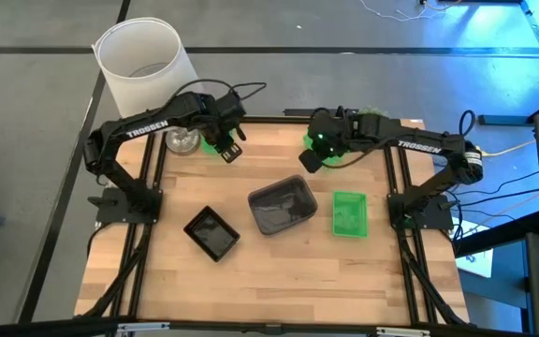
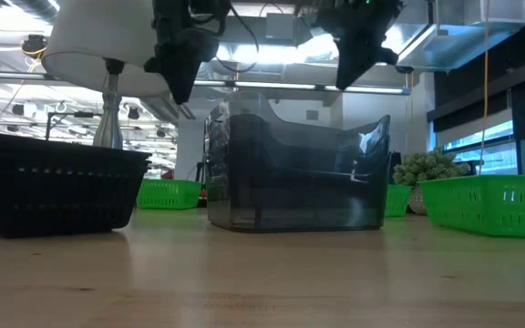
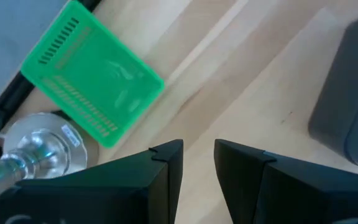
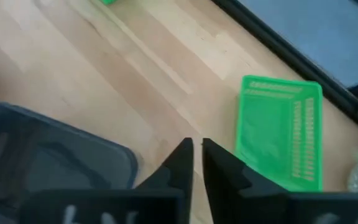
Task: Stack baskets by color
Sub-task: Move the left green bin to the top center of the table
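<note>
Five baskets rest on their bottoms on the wooden table. A black basket (image 1: pixel 212 233) sits near left, a grey one (image 1: pixel 282 205) in the middle, a green one (image 1: pixel 349 213) to the right, another green one (image 3: pixel 92 81) at the far left by the lamp's foot, and a third green one at the far right. My left gripper (image 1: pixel 233 150) hangs open above bare wood just right of that far-left green basket (image 1: pixel 213 146). My right gripper (image 1: pixel 312 161) hovers above the table beyond the grey basket (image 4: pixel 48 155), its fingers a narrow gap apart with nothing between them; the far-right green basket (image 4: pixel 281 130) lies ahead of it.
A white lampshade (image 1: pixel 145 64) on a metal stand (image 3: pixel 42 146) stands at the far left corner. A round green plant ball (image 2: pixel 427 169) sits at the far right. Bare wood lies along the near edge (image 1: pixel 279 290).
</note>
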